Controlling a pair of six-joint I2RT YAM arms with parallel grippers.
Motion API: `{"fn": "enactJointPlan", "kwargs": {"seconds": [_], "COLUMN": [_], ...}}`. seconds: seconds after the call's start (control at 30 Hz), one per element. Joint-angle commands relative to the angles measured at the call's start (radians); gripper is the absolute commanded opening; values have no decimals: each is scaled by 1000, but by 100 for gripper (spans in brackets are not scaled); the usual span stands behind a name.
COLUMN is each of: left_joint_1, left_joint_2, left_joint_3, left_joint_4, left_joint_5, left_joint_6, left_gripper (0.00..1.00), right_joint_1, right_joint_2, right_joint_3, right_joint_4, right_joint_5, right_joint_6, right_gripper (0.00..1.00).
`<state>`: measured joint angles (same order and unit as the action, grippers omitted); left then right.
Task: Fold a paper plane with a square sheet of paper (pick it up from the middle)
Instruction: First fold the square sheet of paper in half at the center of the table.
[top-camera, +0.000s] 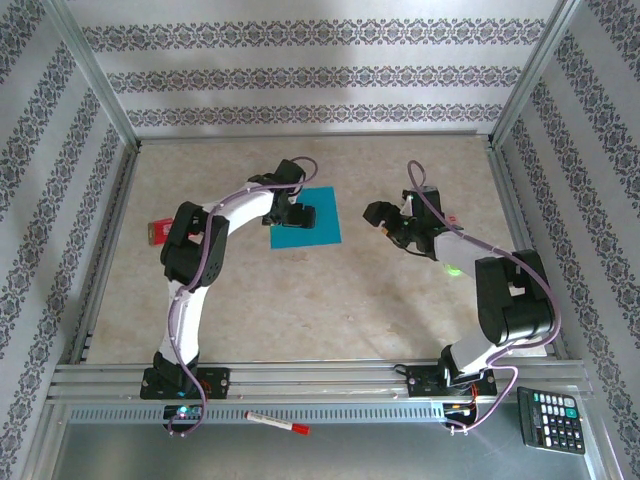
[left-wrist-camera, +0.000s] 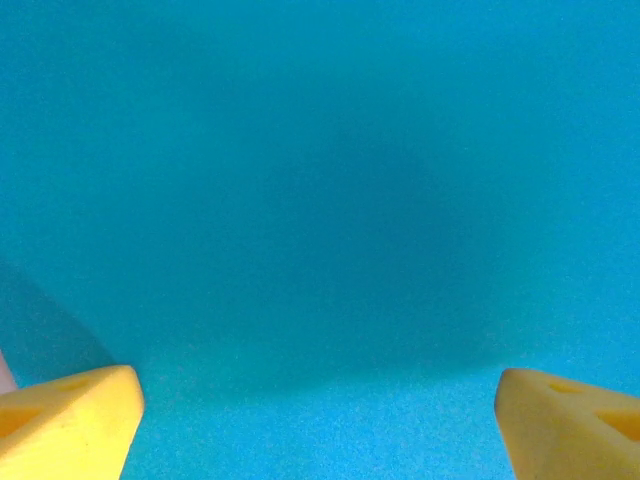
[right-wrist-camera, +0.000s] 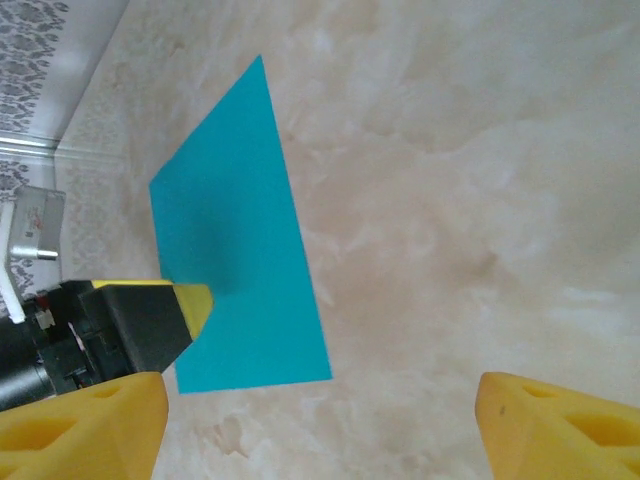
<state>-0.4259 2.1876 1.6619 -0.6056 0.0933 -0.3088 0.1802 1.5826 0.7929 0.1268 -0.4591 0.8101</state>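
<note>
While left tool spreads wide over paper, right tool wide, apart; both empty.

- Overhead I get soft, even daylight; pale glare washes the back wall at top centre.
- Left wrist: hazy focus, a dim shadow mid-frame on the square sheet of paper.
- Right wrist: table sharp, yellow fingertips blurred in the bottom corners.

So the square sheet of paper lies flat on the counter, a bit left of centre toward the far edge, with the left pincer over its left side and the right pincer off to its right, apart. A small card sits by the left edge, a pen lies in front of the near edge, and a calculator sits past the near right corner.
</note>
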Motion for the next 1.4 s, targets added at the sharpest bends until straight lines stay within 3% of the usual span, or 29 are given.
{"fn": "enactJointPlan", "kwargs": {"seconds": [0.0,0.2,0.33,1.0,1.37], "left_joint_1": [-9,-20,-43,-91,-108], "left_joint_2": [25,-23,16,281,327], "left_joint_3": [71,75,120,468,446], "left_joint_4": [-178,-122,-141,-347,-362], "left_joint_5": [-105,-67,-102,-164,-176], "left_joint_6": [138,-134,-214,-260,-273], "left_gripper": [93,96,100,100,100], "right_joint_1": [-3,-19,-34,-78,-83], "right_joint_2": [-12,6,26,65,92], "right_joint_3": [-14,-17,-8,-10,-13], "right_joint_4": [-33,-30,-24,8,31], "right_joint_5": [-36,-27,-38,-108,-134], "right_joint_6": [-40,-47,-42,-46,-31], "right_gripper": [81,81,81,81,81]}}
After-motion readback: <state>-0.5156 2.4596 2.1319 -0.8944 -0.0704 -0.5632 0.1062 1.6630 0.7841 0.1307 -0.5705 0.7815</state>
